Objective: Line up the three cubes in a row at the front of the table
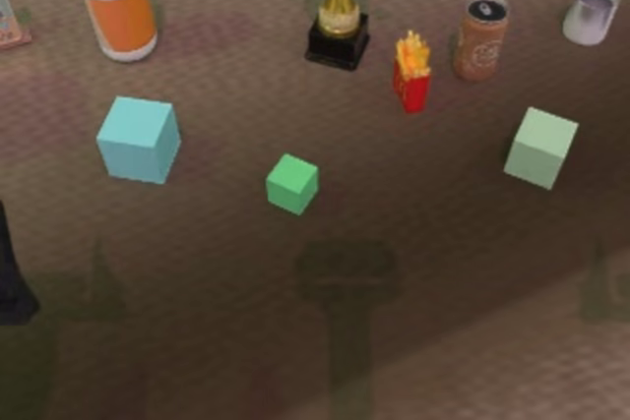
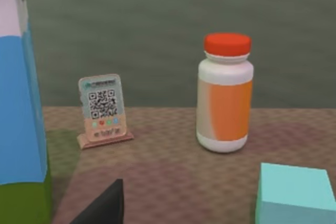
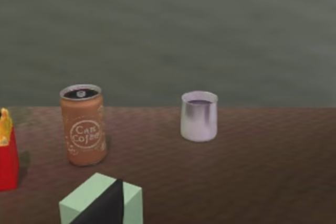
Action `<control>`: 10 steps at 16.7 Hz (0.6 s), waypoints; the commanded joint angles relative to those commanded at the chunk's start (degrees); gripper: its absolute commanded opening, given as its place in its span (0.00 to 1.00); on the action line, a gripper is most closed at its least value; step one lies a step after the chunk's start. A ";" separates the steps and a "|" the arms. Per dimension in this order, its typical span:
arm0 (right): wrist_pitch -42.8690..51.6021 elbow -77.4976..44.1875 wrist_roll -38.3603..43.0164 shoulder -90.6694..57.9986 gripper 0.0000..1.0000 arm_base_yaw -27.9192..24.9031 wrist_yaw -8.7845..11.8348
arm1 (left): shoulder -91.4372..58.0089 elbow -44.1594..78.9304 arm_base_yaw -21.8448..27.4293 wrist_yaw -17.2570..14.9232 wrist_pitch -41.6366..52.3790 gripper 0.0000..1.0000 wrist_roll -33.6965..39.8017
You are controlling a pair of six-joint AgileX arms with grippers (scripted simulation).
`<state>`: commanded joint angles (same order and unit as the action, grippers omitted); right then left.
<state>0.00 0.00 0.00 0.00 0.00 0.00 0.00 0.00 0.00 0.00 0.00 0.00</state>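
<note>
Three cubes stand apart on the brown table [image 1: 443, 272]. At the left is the large cyan cube [image 1: 139, 139], also in the left wrist view [image 2: 294, 196]. The small bright-green cube [image 1: 292, 184] is near the middle. The pale mint cube [image 1: 541, 148] is at the right, and the right wrist view shows it too [image 3: 86, 203]. My left arm [image 1: 12, 287] is a dark shape at the table's left edge, and its gripper [image 2: 105, 208] sits low, short of the cyan cube. Only a dark tip of my right gripper [image 3: 107, 205] shows, in front of the mint cube, holding nothing.
Along the back stand a white and orange bottle [image 1: 116, 2], a gold trophy [image 1: 340, 7], a red fries box [image 1: 412, 74], a brown coffee can [image 1: 480, 36] and a metal cup [image 1: 592, 13]. A QR sign [image 2: 102, 109] and a tall blue carton [image 2: 18, 103] are near the left arm.
</note>
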 joint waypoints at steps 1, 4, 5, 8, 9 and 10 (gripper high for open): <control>0.00 0.00 0.00 0.00 1.00 0.00 0.00 | 0.00 0.00 0.00 0.00 0.00 1.00 0.00; 0.00 0.00 0.00 0.00 1.00 0.00 0.00 | -1.40 1.71 0.82 -0.34 1.44 1.00 -0.15; 0.00 0.00 0.00 0.00 1.00 0.00 0.00 | -2.87 3.44 1.58 -0.65 2.90 1.00 -0.30; 0.00 0.00 0.00 0.00 1.00 0.00 0.00 | -10.37 12.05 4.89 -1.81 10.15 1.00 -0.89; 0.00 0.00 0.00 0.00 1.00 0.00 0.00 | -14.05 15.98 6.23 -2.21 13.38 1.00 -1.11; 0.00 0.00 0.00 0.00 1.00 0.00 0.00 | -18.33 20.40 7.63 -2.58 16.90 1.00 -1.34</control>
<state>0.00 0.00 0.00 0.00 0.00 0.00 -18.33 20.40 7.63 -2.58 16.90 -1.34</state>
